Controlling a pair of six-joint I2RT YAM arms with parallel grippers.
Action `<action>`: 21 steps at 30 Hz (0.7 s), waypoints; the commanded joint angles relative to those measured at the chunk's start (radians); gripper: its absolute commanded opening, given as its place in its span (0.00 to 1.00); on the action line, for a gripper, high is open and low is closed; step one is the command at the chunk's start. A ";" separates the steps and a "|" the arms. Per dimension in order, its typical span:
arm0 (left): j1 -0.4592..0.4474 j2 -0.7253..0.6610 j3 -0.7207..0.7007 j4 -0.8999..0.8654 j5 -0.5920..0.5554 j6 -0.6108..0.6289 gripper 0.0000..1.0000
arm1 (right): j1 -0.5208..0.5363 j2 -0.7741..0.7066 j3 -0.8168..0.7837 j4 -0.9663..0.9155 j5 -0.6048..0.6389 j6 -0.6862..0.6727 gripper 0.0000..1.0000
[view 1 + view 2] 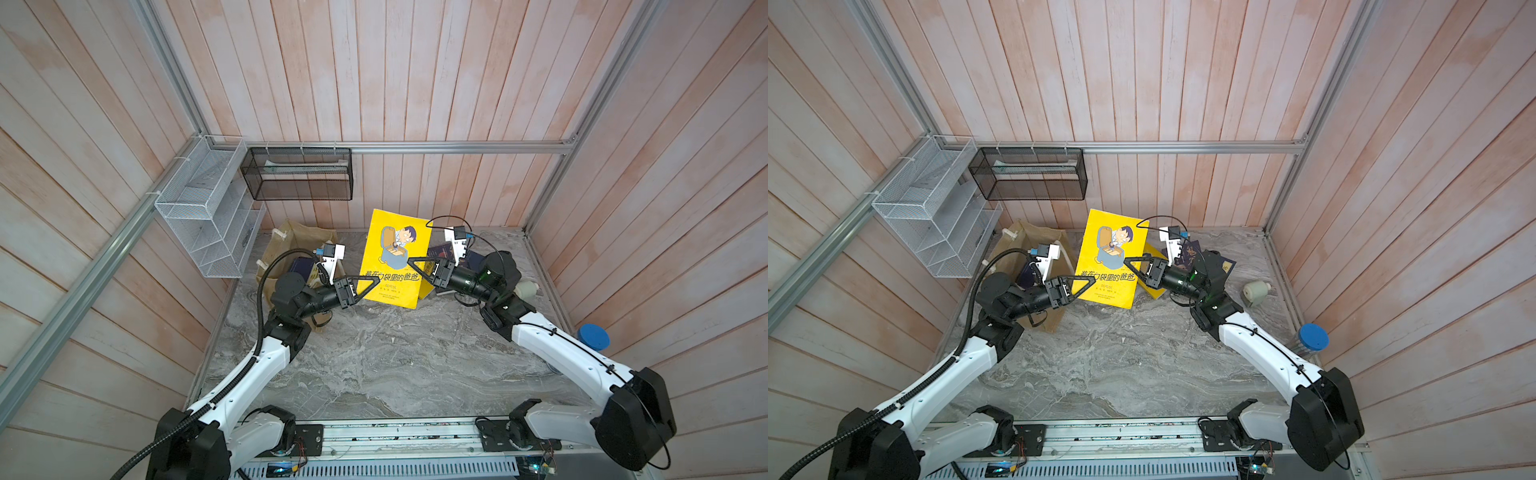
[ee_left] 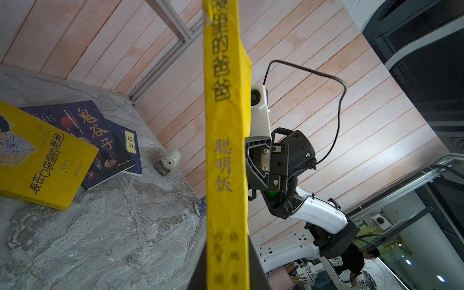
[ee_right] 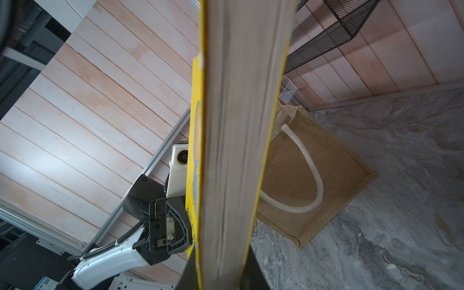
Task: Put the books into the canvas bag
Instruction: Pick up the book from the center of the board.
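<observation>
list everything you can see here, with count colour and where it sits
held book: 1, yellow, upright in mid-air, centre
flat book: 1, yellow, right rear, top of a pile
dark book: 1, navy, orange characters, under it
labelled book: 1, navy, yellow label, bottom of that pile
canvas bag: 1, tan, white rope handle, left rear
bagged item: 1, dark blue, inside bag, likely a book
white basket: 1, wire, left wall
black basket: 1, mesh, back wall
gadget: 1, cream, right of the pile
jar: 1, blue lid, table's right edge
table: 1, grey marble
left gripper: 1, black, fingers shut on held book's spine
right gripper: 1, black, fingers shut on its page edge
</observation>
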State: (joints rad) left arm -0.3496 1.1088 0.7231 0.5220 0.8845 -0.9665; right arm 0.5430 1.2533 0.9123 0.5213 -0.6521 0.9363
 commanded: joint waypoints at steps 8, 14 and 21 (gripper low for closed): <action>0.077 0.016 0.132 -0.101 0.111 0.067 0.44 | 0.008 -0.035 0.025 -0.109 0.025 -0.129 0.00; 0.097 0.082 0.251 -0.278 0.110 0.161 0.48 | 0.043 -0.021 0.058 -0.163 0.032 -0.179 0.00; 0.102 0.108 0.288 -0.330 0.105 0.189 0.27 | 0.051 0.009 0.087 -0.159 0.021 -0.185 0.00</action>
State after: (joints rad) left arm -0.2485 1.2194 0.9787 0.1997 0.9653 -0.8146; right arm 0.5877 1.2491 0.9543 0.3504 -0.6292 0.7803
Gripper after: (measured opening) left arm 0.321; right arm 0.161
